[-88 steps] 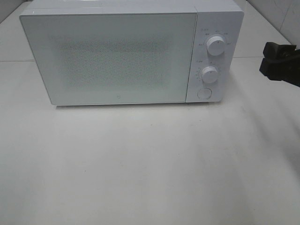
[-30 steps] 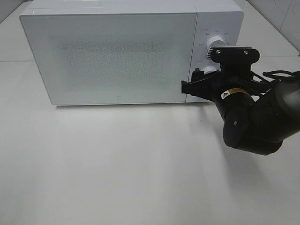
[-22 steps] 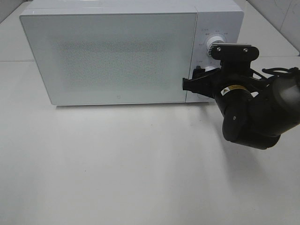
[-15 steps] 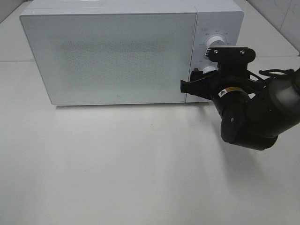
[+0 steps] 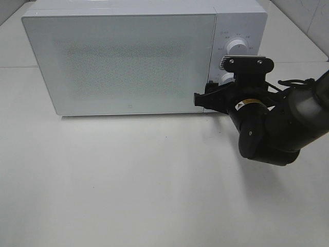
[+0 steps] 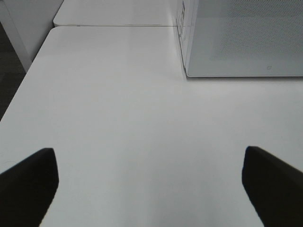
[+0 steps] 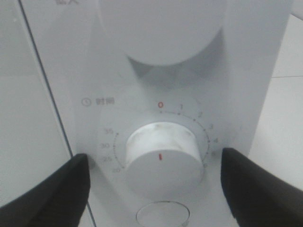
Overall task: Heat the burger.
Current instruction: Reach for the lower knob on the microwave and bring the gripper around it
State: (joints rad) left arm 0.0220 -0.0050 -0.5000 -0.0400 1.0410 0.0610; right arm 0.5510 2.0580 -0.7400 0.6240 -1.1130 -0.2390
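Now R pincer (image 7: 154, 182) gapes astride dial (image 7: 161, 158) marked red 0, 1–4, 20–35; L pincer (image 6: 149, 184) gapes too.

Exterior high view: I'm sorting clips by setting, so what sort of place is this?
Likely a lab mock-up kitchen: a white microwave on a white table, with a robot arm at its timer knob.

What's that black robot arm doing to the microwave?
The right gripper is at the white microwave, around its lower dial, the timer, with its jaws open on either side and not gripping yet. The dial's red mark points at zero. The door is shut, and no burger can be seen. The left gripper hangs open over the table, holding nothing.
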